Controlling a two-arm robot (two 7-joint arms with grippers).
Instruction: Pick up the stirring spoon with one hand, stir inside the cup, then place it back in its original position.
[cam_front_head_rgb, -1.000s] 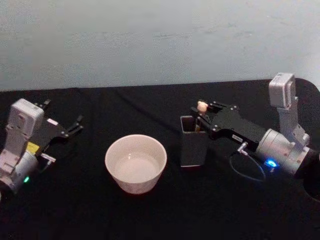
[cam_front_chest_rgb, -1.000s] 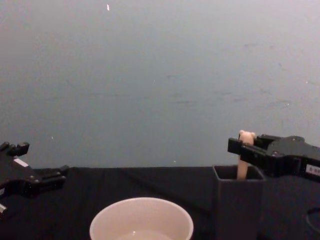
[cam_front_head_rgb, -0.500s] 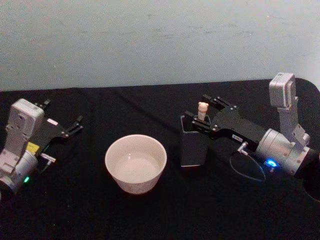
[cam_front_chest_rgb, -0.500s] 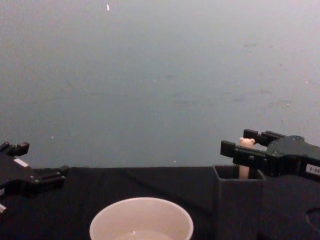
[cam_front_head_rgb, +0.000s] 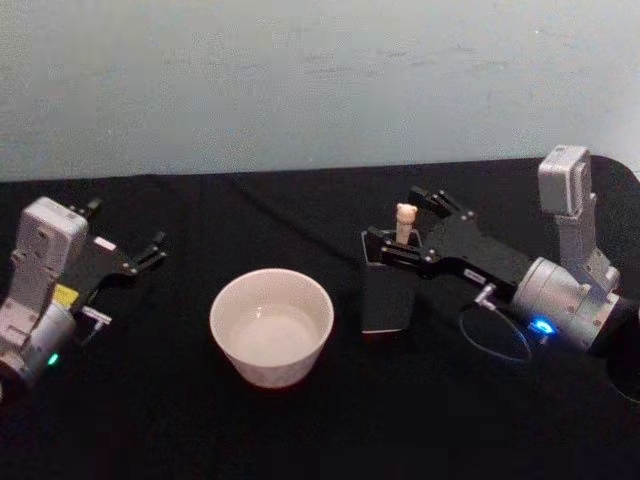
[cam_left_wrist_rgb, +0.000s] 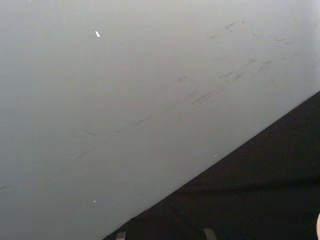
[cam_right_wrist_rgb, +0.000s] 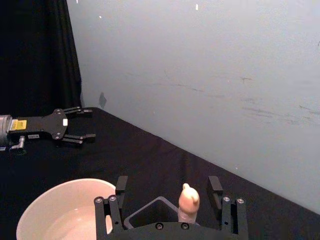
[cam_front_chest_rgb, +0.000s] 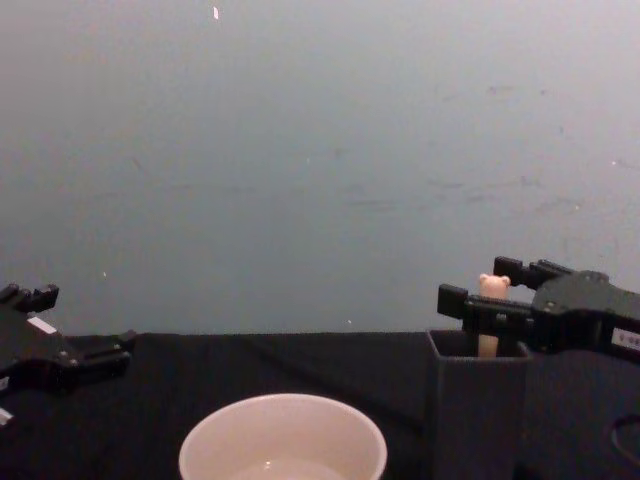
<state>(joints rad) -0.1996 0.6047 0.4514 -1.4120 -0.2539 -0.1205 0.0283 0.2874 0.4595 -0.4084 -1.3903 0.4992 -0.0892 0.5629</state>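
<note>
Two grippers: the right gripper (cam_front_head_rgb: 398, 235) works at the holder; the left gripper (cam_front_head_rgb: 150, 250) is parked near the table's 9 o'clock edge.
Spoon: slim stirring spoon with a pale beige, bear-headed handle (cam_front_head_rgb: 405, 221) stands upright in the tall dark grey square-sided holder (cam_front_head_rgb: 385, 297); its dark neck and bowl are hidden inside.
Holder position: at 3 o'clock of the wide round cream-white cup (cam_front_head_rgb: 271, 325), near it but apart, on the black table (cam_front_head_rgb: 300, 430).
Right jaws: spread, one finger either side of the handle; the right wrist view shows clear gaps on both sides, no contact.
Left jaws: spread, holding nothing.
Step in hand: judged as letting go of the handle after putting the spoon back.
Technique: keep the handle between the open fingers, and back away clear of it.
Extraction: withdraw the empty gripper, leaving the spoon standing in the holder.
Risk: a finger catching the handle on the way out may tilt the spoon or drag the holder.
</note>
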